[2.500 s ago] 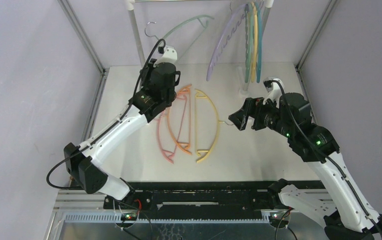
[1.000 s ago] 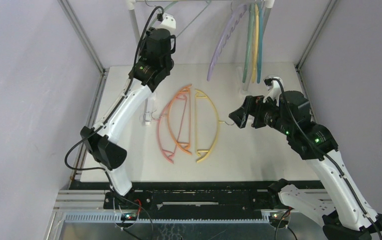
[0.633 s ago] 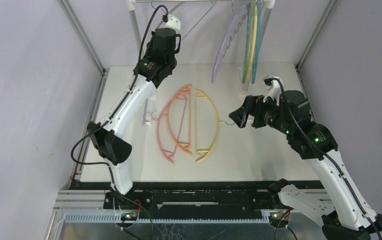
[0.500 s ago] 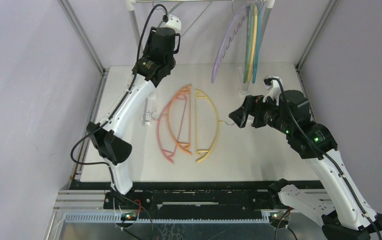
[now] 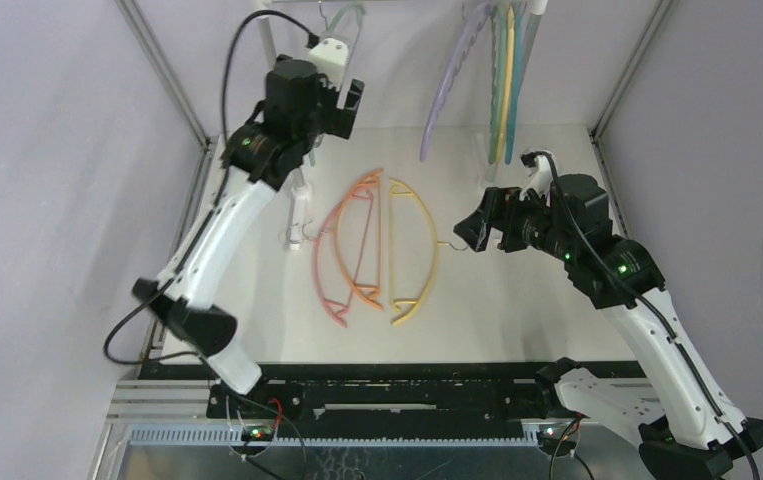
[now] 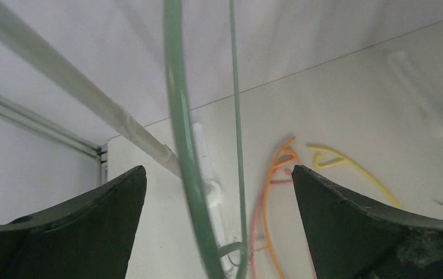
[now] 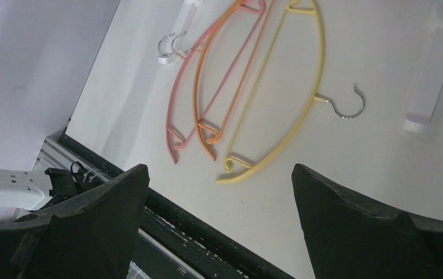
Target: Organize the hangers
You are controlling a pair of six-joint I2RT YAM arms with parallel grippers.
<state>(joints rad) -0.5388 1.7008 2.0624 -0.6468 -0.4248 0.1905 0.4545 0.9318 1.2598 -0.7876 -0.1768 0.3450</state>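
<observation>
A green hanger (image 5: 345, 18) hangs from the rail at the top left. In the left wrist view the green hanger (image 6: 181, 128) runs down between my left gripper's (image 6: 219, 174) wide-apart jaws, and neither jaw grips it. My left gripper (image 5: 342, 105) stands open around it. Lilac (image 5: 452, 75), teal (image 5: 494, 70) and yellow (image 5: 506, 75) hangers hang at the rail's right end. Pink (image 5: 316, 270), orange (image 5: 337, 250) and yellow (image 5: 435, 245) hangers lie flat mid-table. My right gripper (image 5: 472, 230) is open and empty beside the yellow one's hook (image 7: 346, 107).
The rail's white posts (image 5: 262, 20) rise at the back, and its white feet (image 5: 297, 215) rest on the table by the pink hanger's hook. Grey walls close in both sides. A black strip (image 7: 219, 224) borders the near edge.
My left gripper has opened and let go of the green hanger, which now hangs on the rail. The left arm has drawn back and up. The right arm has barely moved.
</observation>
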